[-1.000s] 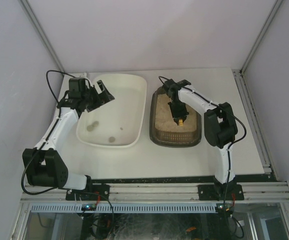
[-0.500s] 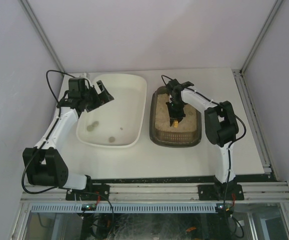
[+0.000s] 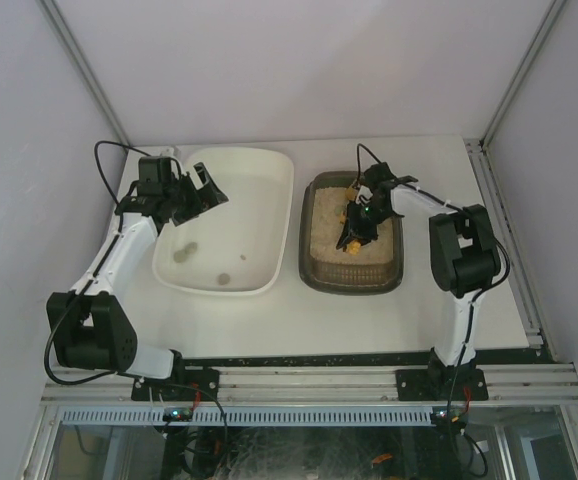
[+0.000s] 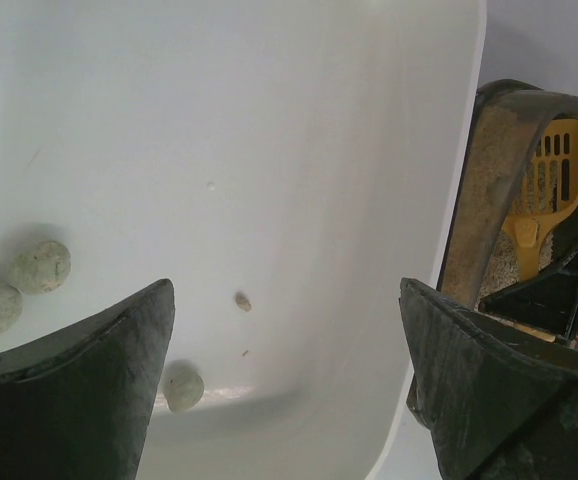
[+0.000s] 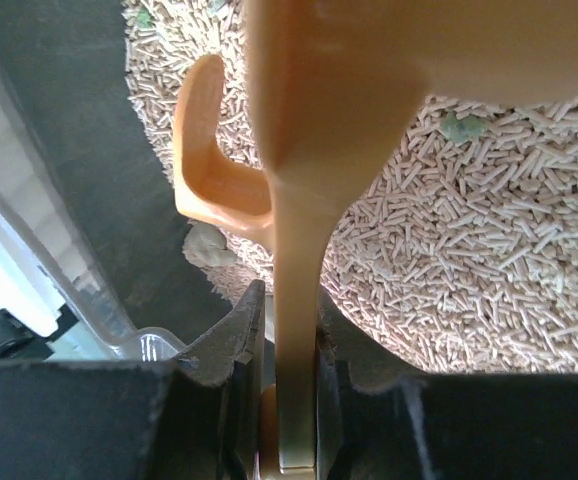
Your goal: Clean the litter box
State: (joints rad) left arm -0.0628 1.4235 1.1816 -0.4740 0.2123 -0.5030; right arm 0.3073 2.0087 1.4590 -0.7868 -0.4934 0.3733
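Here's the litter box [image 3: 352, 284], sitting on the desk [image 3: 269, 322] just to the right of the white tub [image 3: 254, 205], their long sides nearly touching. It looks a stiff plastic tray, and with that bed of pale pellets [image 5: 469, 230] inside I'd call it bottom-heavy. Loose fill like that would slide if the tray tipped, so the thick rim is the place to take hold, and level. Right now nobody is lifting it.

The right claw [image 5: 291, 345] is down inside the tray, pressed tight on the thin handle of the yellow scoop [image 5: 297, 200]. The scoop looks light and rigid. It's a narrow pinch on smooth plastic, so I'd guess it could twist under a load.

The left claw [image 4: 284, 300] hangs over the tub, spread wide, gripping nothing.

Counting now: one litter box, one tub, one scoop. In the tub, three greenish-grey lumps [image 4: 39, 266] show from the left wrist, plus one small crumb [image 4: 242, 300]. In the litter, at least two greenish flecks [image 5: 459, 126] sit among the pellets near the scoop, so there's more to sift, I reckon.
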